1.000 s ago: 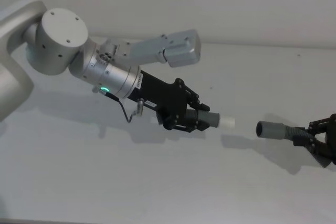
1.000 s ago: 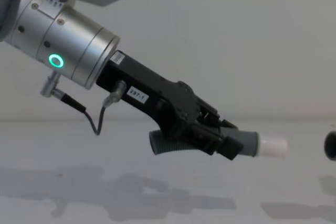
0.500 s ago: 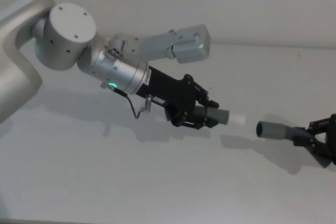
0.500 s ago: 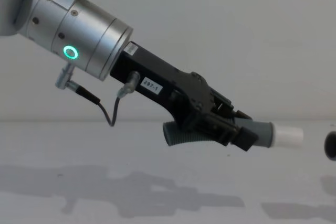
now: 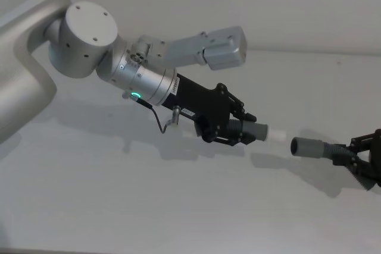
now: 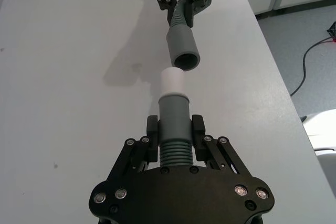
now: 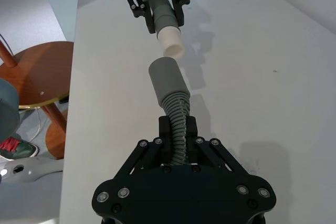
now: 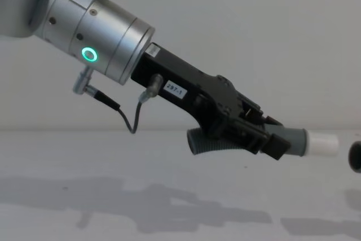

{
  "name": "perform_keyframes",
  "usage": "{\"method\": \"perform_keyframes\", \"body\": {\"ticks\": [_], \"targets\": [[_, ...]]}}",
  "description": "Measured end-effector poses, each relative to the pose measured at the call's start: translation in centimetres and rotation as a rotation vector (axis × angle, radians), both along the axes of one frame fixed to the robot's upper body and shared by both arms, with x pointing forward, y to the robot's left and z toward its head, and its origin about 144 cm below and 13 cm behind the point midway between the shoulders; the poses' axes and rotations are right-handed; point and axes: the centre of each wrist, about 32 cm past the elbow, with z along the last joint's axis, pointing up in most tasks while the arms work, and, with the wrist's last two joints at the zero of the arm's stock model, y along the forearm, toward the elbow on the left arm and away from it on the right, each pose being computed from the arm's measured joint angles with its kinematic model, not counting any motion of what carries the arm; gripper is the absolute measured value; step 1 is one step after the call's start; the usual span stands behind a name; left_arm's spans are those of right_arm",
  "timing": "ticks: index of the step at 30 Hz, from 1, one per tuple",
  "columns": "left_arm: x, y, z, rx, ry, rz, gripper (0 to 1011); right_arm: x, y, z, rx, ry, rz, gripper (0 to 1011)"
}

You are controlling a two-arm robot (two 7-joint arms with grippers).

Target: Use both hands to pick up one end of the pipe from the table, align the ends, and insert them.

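The white desk (image 5: pixel 119 206) lies under both pipe pieces. The silver left arm (image 5: pixel 83 46) reaches across it, and the left tool (image 5: pixel 233 132) is clamped on the elbow (image 8: pixel 293 142) at its smooth collar, holding it in the air. At the head view's right edge, the right tool (image 5: pixel 352 157) is clamped on the ribbed tail of the tube (image 5: pixel 309 147), which is also raised. The elbow's white stub (image 8: pixel 324 144) faces the tube's mouth (image 6: pixel 186 60), in line and near it but apart.

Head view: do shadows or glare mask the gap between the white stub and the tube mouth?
Head view: no; soft shadows fall on the table below the left pincer with the elbow and the tube, gap reads clean. Left wrist view: shadow lies beside the tube, white stub evenly lit, no glare.
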Motion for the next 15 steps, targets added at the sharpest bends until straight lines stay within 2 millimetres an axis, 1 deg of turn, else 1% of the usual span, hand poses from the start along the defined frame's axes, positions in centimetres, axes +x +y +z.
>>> {"method": "perform_keyframes", "body": {"ticks": [15], "targets": [[0.42,-0.82,0.01,0.002,0.022,-0.029,368,0.0,0.0,0.0,0.0,0.0,0.0,158]]}}
